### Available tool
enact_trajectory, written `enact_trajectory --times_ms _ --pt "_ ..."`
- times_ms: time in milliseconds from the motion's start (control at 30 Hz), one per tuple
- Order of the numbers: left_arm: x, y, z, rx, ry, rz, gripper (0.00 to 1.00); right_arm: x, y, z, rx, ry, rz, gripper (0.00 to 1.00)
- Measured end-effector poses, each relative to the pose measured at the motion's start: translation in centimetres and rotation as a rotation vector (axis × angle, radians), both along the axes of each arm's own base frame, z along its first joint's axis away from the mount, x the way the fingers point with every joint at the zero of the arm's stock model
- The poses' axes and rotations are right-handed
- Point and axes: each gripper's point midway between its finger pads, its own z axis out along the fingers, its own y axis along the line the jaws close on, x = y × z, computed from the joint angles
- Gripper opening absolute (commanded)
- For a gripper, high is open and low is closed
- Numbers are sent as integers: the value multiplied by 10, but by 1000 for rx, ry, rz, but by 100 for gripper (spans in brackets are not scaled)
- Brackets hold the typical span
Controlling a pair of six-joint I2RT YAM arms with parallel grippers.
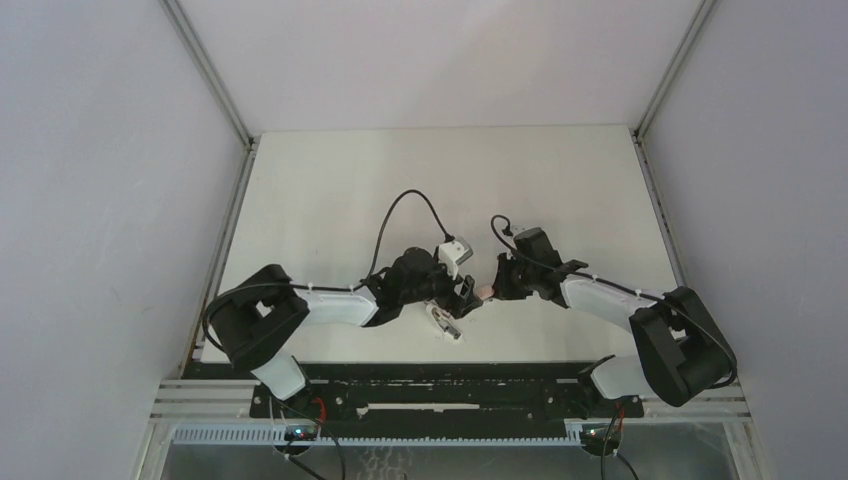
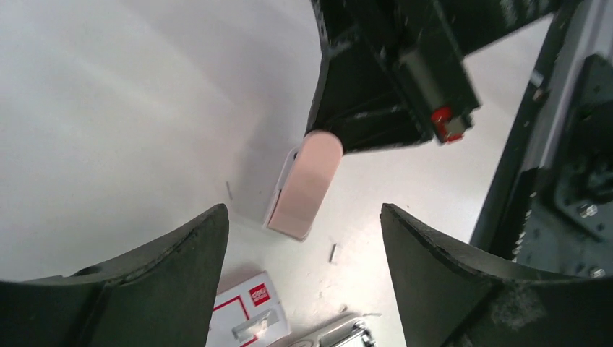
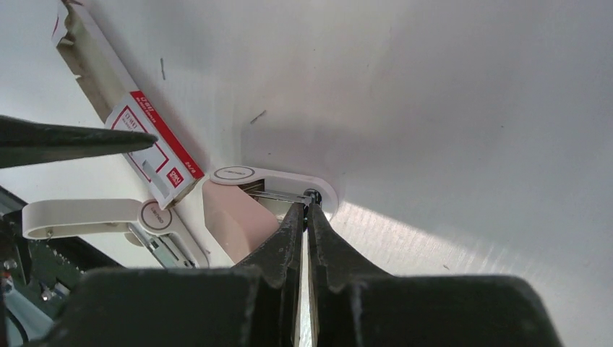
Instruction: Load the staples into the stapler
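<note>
While my right gripper (image 3: 307, 215) pinches shut on the pink stapler (image 3: 231, 225), presumably steadying it for loading, my left gripper (image 2: 303, 211) hangs wide open and empty over it, with the staple box (image 2: 246, 307) just beside.

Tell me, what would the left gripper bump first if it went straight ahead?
Most likely the pink stapler, which sits dead centre in front of the open left gripper. The right gripper holds it. How far ahead it lies is hard to tell.

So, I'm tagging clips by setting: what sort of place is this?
Likely a lab robot cell: a white table, blank panel walls on metal rails, two arms bolted at the near edge.
</note>
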Motion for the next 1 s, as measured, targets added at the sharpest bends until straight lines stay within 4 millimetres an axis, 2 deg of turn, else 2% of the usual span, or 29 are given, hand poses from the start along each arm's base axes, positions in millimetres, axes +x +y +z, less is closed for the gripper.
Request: enact_trajectory --times_ms 100,200,333,467,700,800,833,900,1000 --pt "-4 4 -12 40 -46 -36 82 -1 1 1 10 3 20 0" --pt "-9 -2 -20 64 -88 -76 80 -3 1 1 15 6 34 0" --pt "-20 -7 -33 100 -112 -124 72 -5 2 1 21 10 48 0" --pt "-20 -6 -48 141 -117 -132 64 -6 3 2 26 11 55 0" --pt "-17 -3 -61 180 -124 -123 37 -7 4 2 34 12 67 0" --pt "-16 -5 -61 183 -131 -125 21 -7 4 2 30 10 70 1" --pt "-17 -6 -62 185 -135 -130 15 -7 4 2 30 9 71 6" --pt "-18 -6 -62 189 -144 -133 3 -7 3 1 28 12 71 23" --pt "-19 -7 -61 191 -146 -130 0 -7 -3 4 18 6 53 41"
